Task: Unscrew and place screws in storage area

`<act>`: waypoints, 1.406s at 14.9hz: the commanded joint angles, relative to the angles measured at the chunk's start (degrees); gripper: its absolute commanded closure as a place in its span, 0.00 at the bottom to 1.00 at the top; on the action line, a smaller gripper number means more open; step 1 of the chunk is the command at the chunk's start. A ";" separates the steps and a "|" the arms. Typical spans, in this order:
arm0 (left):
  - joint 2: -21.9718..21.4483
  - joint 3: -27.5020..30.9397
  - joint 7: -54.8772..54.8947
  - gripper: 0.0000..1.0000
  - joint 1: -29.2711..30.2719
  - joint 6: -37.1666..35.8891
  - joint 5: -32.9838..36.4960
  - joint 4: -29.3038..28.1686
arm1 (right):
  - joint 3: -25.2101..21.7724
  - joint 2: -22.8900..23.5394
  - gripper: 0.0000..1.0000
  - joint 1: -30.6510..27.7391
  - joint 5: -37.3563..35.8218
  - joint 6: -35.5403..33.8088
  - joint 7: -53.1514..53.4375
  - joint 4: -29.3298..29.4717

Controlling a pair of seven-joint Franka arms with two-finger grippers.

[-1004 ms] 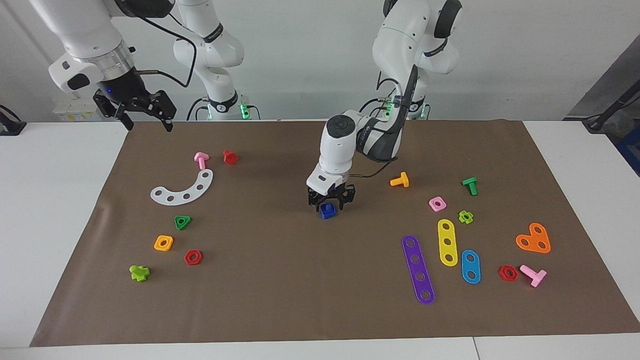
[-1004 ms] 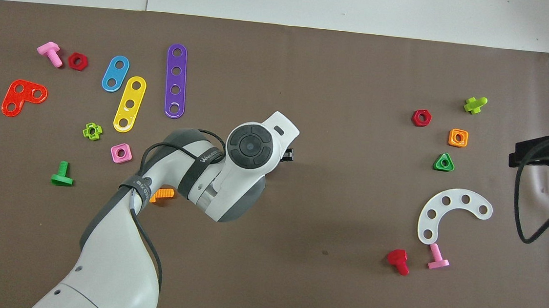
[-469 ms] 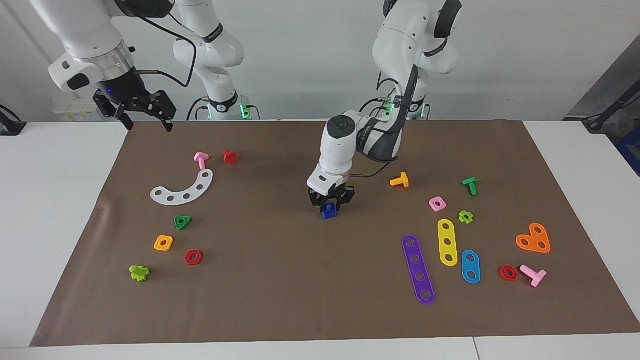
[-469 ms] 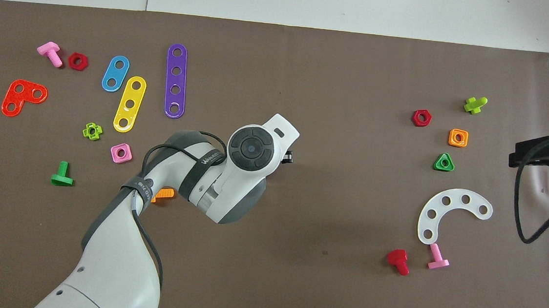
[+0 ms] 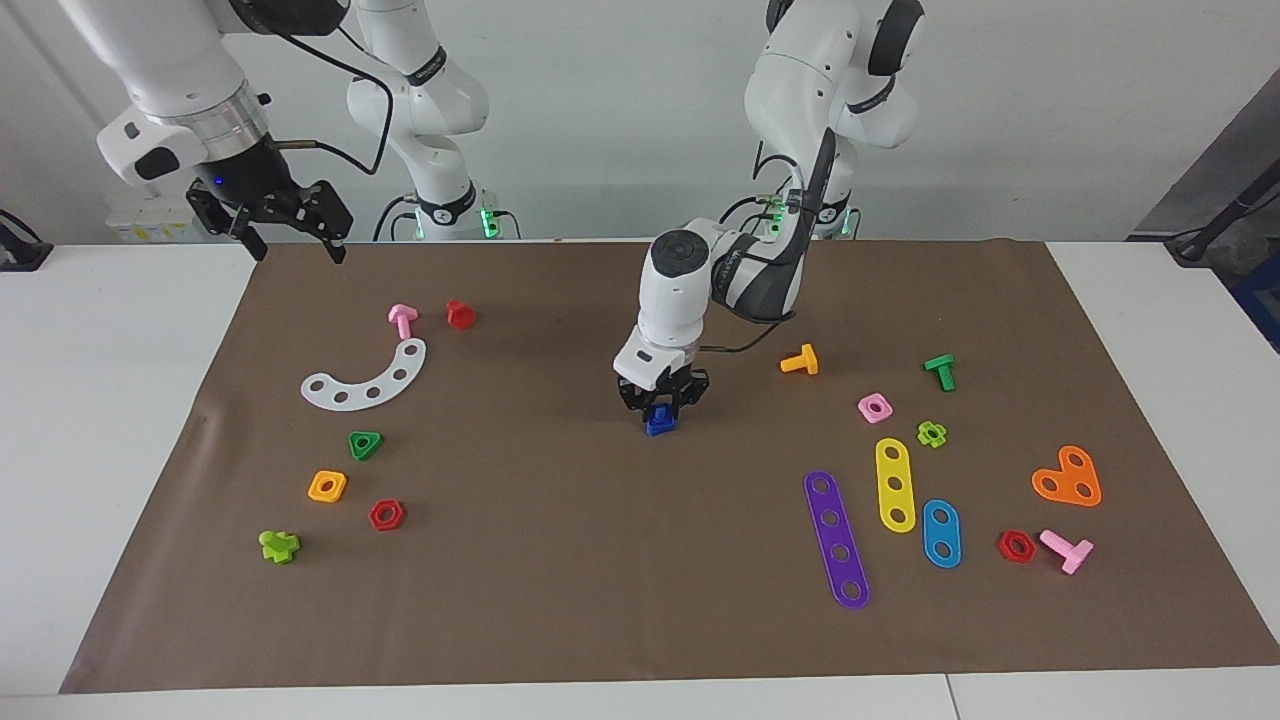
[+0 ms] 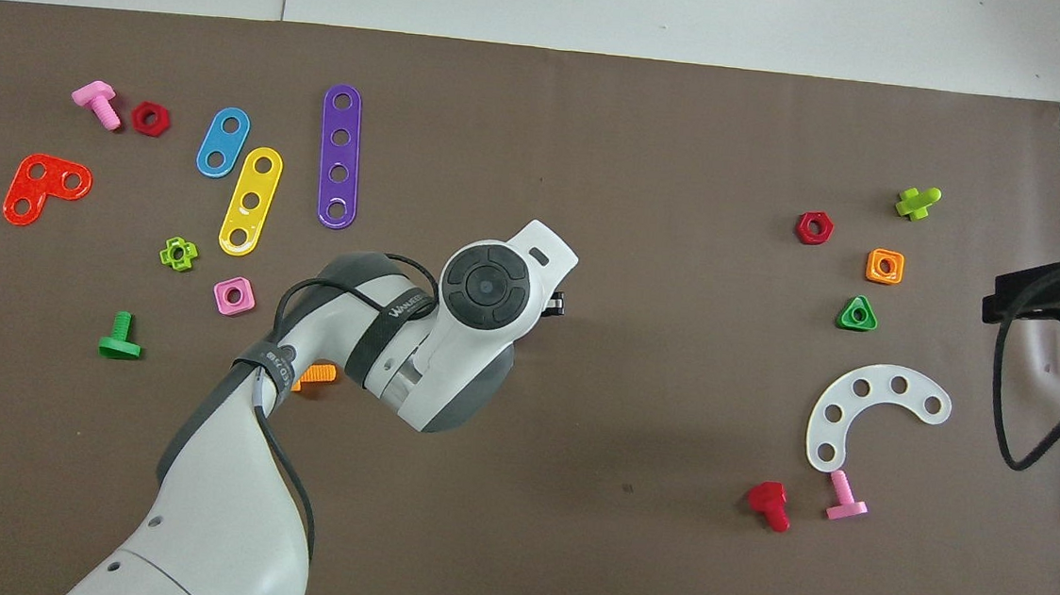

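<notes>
Listing the centre of the mat first, we record the left pincer [image 5: 661, 408] low over the middle of the brown mat [image 5: 560, 600], its fingers closed on a small dark-blue screw [image 5: 659, 423]. From the facing view we cannot tell whether the screw touches the mat or is just clear of it. In the overhead view the left arm's wrist covers both pincer and screw.

The right pincer [image 5: 296, 245] waits in the air over the mat's corner at the right arm's end, its fingers spread wide and holding nothing.

Storage area, toward the right arm's end, we enter as follows: a white curved strip [image 5: 366, 378] with five holes; a pink bolt [image 5: 402, 319] just beside its end nearer the robots; a red bolt [image 5: 460, 314] beside the pink one; then, farther from the robots, a green triangular nut [image 5: 365, 444], an orange square nut [image 5: 327, 486], a red hex nut [image 5: 386, 515] and a lime cross-shaped piece [image 5: 279, 545]. All lie on the mat.

Toward the left arm's end we note a separate cluster: an orange bolt [image 5: 800, 360], a green bolt [image 5: 940, 371], a pink square nut [image 5: 875, 407], a purple strip [image 5: 836, 538], a yellow strip [image 5: 895, 484] and a blue strip [image 5: 941, 532]. The mat lies flat on a white counter [image 5: 90, 420].
</notes>
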 commanded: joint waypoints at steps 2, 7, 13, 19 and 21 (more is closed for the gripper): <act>-1.77 1.44 -1.65 0.67 -1.51 -3.32 1.09 0.92 | 0.15 -0.58 0.00 -0.30 1.09 -0.86 0.72 -0.35; -5.10 1.44 -1.56 0.67 -1.07 -4.81 1.09 0.75 | 0.15 -0.58 0.00 -0.30 1.09 -0.86 0.72 -0.35; -7.57 1.62 -0.77 0.67 1.38 -6.40 1.27 -1.53 | 0.15 -0.58 0.00 -0.30 1.09 -0.86 0.72 -0.35; -11.35 1.62 9.93 0.66 9.02 -4.47 1.44 -9.17 | 0.15 -0.58 0.00 -0.30 1.09 -0.86 0.72 -0.35; -12.32 1.53 13.89 0.66 12.27 -0.09 1.44 -13.29 | 0.15 -0.58 0.00 -0.30 1.09 -0.86 0.72 -0.35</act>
